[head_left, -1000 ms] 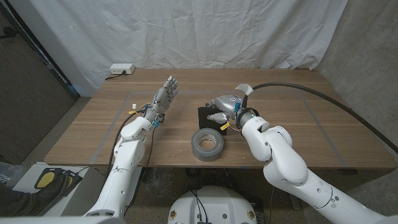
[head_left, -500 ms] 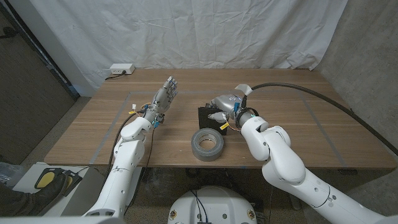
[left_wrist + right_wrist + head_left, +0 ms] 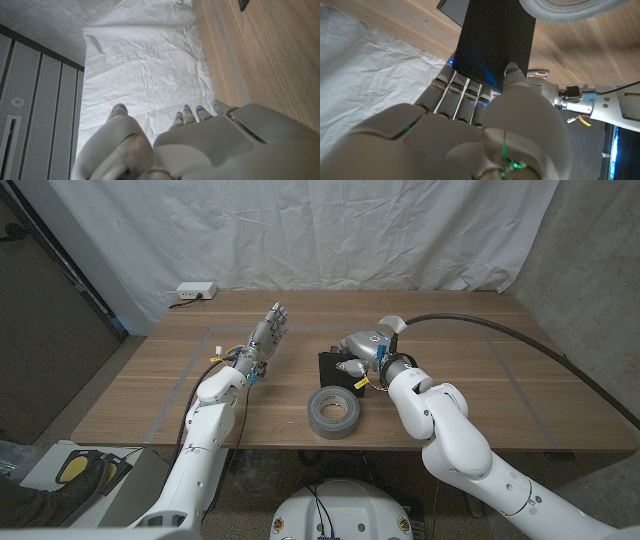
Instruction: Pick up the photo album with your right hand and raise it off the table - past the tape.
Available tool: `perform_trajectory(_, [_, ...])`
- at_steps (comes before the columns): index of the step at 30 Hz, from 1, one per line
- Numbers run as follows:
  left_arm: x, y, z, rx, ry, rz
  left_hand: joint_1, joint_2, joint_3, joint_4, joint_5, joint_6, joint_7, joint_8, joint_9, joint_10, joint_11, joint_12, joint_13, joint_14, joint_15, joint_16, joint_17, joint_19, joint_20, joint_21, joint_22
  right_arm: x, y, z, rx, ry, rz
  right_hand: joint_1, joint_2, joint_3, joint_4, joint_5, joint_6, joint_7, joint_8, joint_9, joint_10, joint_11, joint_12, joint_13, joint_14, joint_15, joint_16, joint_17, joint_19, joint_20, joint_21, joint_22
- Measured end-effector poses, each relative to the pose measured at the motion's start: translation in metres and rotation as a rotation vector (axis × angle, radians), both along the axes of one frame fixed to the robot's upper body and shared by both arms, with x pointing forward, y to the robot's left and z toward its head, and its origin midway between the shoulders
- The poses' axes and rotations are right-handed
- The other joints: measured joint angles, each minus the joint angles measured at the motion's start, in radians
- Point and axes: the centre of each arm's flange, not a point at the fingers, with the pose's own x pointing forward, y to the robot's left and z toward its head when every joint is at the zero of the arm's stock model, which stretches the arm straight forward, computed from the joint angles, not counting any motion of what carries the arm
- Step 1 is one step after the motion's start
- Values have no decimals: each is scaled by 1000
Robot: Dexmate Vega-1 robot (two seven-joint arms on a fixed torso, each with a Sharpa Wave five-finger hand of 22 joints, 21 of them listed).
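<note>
Now the right hand (image 3: 358,352) has the photo album (image 3: 333,367) in its grip: in the right wrist view the thumb (image 3: 512,75) presses one black cover while the fingers (image 3: 457,92) wrap behind the other. The album stands on edge, tilted, just behind the tape (image 3: 337,414), the grey roll lying flat near the front edge of the table (image 3: 470,360). Whether the album's lower edge touches the wood or hangs just clear, I can't tell from here. Call it the start of the lift, with the rise past the tape not yet made.

Well to the tape's left, the left hand (image 3: 265,335) stands raised above the table, fingers straight and apart, holding nothing. Far behind the tape on that side, a white power strip (image 3: 194,292) sits at the back edge.

What could go wrong? The grip is at the album's upper edge only, so I'd say the smooth cover could slide or swing between thumb and fingers as it rises. The tape sits close in front, so a lift that drifts forward could clip the roll and nudge it toward the table edge.

Compared with a second ago, almost nothing differs: the right hand and album sit in the same spot, the tape hasn't budged, and the left hand has kept its pose.
</note>
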Motion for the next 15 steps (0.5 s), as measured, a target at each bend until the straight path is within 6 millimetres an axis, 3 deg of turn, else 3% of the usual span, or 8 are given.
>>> perform_trajectory(15, [-2,0,0,2,1,2,0,0,-4,4,0,0,0,0,0,0,0,0,0,-2,2,0,0,0,0,0,0,-4,0,-2,1,-22,1,45,23,8,-8,-8,78,-47,17,5,44,-23,0,0,34,-9,0,-5,4,-4,8,5])
